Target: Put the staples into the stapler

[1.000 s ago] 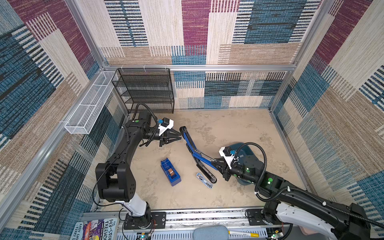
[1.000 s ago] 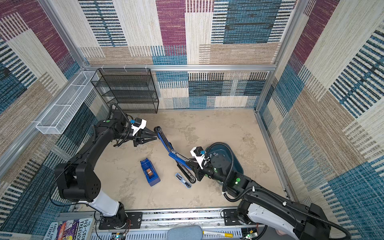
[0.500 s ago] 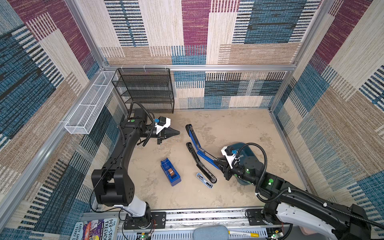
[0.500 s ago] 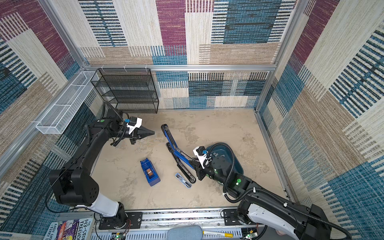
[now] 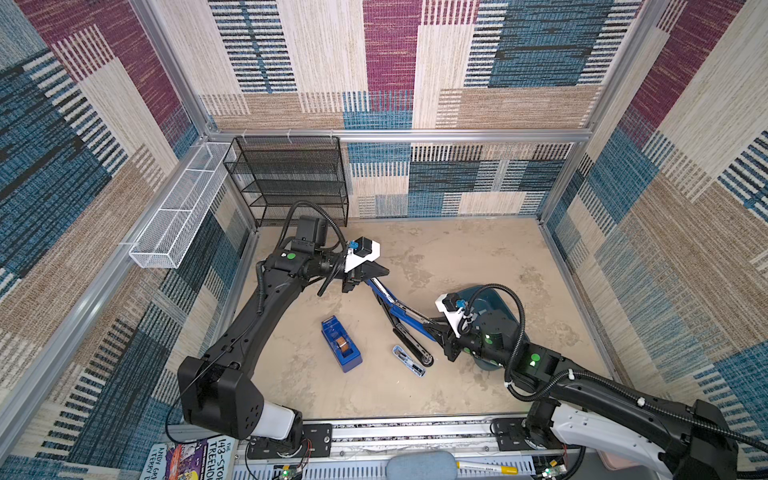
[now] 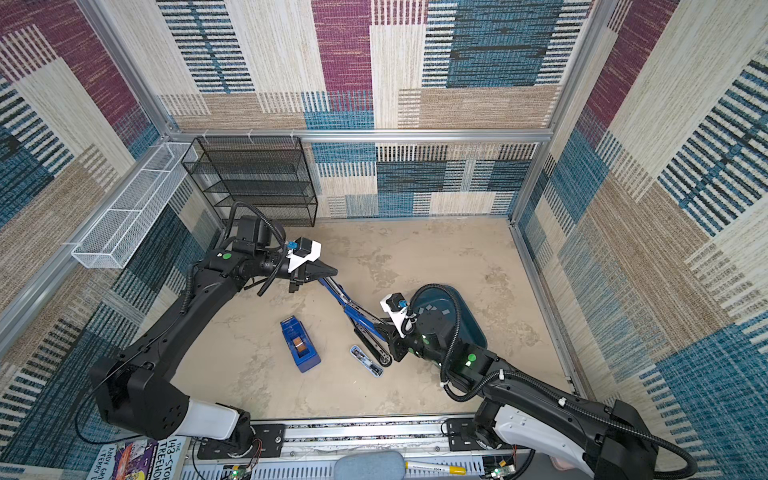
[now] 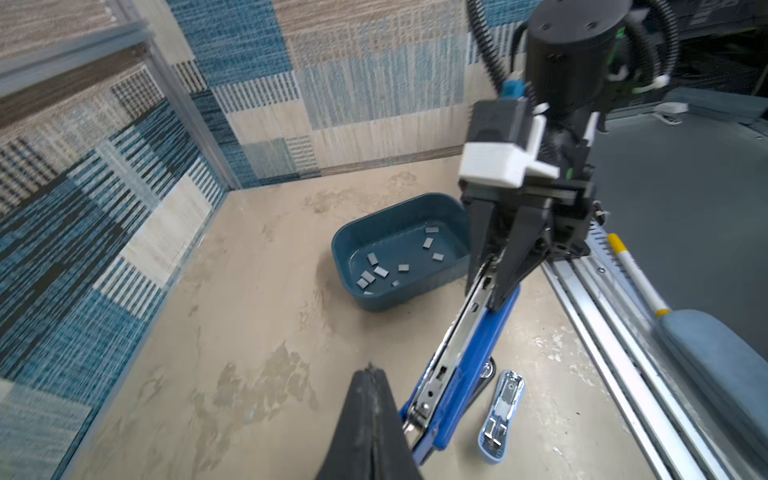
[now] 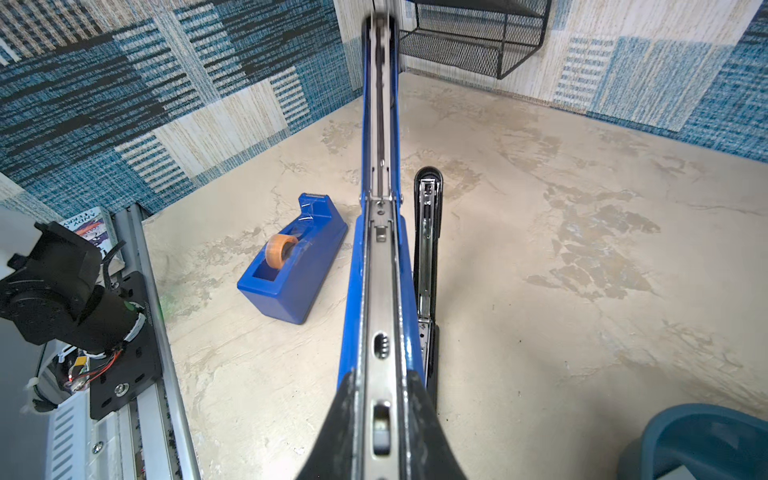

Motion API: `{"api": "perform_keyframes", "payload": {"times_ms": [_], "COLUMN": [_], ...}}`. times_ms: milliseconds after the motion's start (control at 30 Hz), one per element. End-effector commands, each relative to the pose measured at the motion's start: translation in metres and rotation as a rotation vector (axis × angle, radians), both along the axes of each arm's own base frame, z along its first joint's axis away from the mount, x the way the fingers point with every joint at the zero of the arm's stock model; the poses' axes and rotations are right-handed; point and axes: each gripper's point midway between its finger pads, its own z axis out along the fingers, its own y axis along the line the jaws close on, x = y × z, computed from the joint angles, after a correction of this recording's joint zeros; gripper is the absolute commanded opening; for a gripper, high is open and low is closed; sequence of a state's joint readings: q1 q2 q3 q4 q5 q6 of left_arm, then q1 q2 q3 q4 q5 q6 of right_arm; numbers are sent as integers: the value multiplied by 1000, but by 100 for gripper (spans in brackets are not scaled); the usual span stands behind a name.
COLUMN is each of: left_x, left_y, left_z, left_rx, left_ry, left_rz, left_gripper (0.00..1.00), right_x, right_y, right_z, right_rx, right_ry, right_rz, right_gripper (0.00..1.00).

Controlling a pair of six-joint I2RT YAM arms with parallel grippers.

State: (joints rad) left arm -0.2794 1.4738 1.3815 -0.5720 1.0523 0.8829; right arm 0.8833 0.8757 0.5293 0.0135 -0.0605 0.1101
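Note:
The blue stapler is hinged open, held off the floor. My right gripper is shut on the stapler's raised blue arm at the end away from the hinge, and its chrome rail runs away between the fingers. My left gripper is shut and empty, and its tip sits right beside the far end of the stapler; whether they touch I cannot tell. The staples lie loose as several small grey strips in the teal bin, behind my right gripper.
A blue tape dispenser stands left of the stapler. A small light-blue and chrome tool lies by a second, black stapler on the floor. A black mesh shelf and a white wire basket line the back left. The teal bin sits on the right.
My left gripper drew back, then swung right over the far end of the stapler, having closed. That end has shifted toward the front. The right gripper keeps its hold.

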Motion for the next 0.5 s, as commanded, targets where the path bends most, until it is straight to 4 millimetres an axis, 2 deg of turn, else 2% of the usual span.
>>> {"api": "perform_keyframes", "payload": {"times_ms": [0, 100, 200, 300, 367, 467], "left_x": [30, 35, 29, 24, 26, 30], "left_y": [2, 3, 2, 3, 4, 8], "left_z": [-11, -12, -4, 3, 4, 7], "left_rx": [46, 63, 46, 25, 14, -1], "left_ry": [40, 50, 33, 2, -19, -56], "left_rz": [133, 150, 135, 133, 154, 213], "left_gripper": [9, 9, 9, 17, 32, 65], "right_x": [2, 4, 12, 15, 16, 24], "right_y": [2, -3, -10, -11, -9, -11], "right_z": [28, 30, 31, 33, 39, 49], "right_rx": [94, 99, 100, 115, 140, 178], "right_ry": [-75, -78, -76, -70, -72, -71], "right_rz": [-1, -32, -96, -119, -112, -166], "right_gripper": [0, 0, 0, 0, 0, 0]}}
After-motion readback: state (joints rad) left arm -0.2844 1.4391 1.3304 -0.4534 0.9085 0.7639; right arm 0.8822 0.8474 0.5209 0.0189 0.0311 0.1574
